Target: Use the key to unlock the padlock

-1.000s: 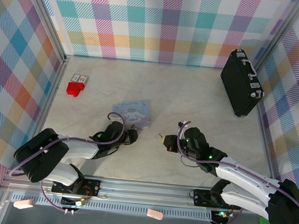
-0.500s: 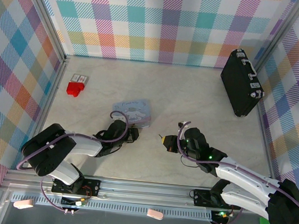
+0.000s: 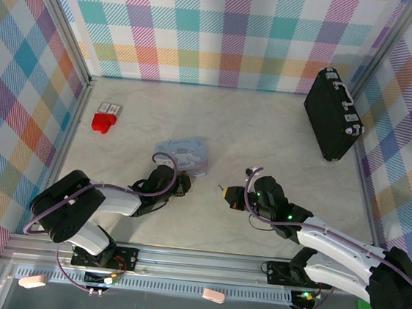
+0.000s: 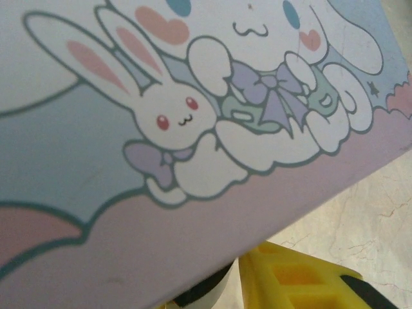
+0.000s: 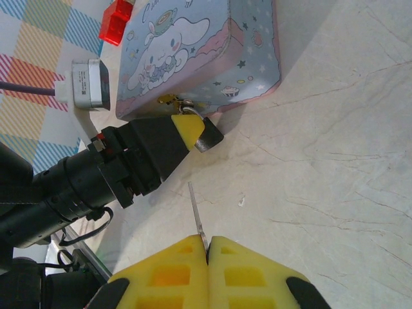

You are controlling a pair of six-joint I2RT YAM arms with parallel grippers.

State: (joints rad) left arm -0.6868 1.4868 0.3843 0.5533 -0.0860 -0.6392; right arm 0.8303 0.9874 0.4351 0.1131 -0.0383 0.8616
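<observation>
Right wrist: right pincer (image 5: 207, 248) clenched on thin silvery key (image 5: 197, 212); tiny dark padlock (image 5: 209, 137) ahead at low-reaching left pincer (image 5: 195, 133), grip unclear. Left wrist: pastel cartoon tin (image 4: 193, 212).

padlock (image 5: 209, 137): one
key (image 5: 197, 215): one
cartoon tin (image 3: 184, 154): one
black case (image 3: 332, 115): one, far right corner
red block (image 3: 103, 122): one, left edge
small pale box (image 3: 109, 107): one, possibly a packet
</observation>
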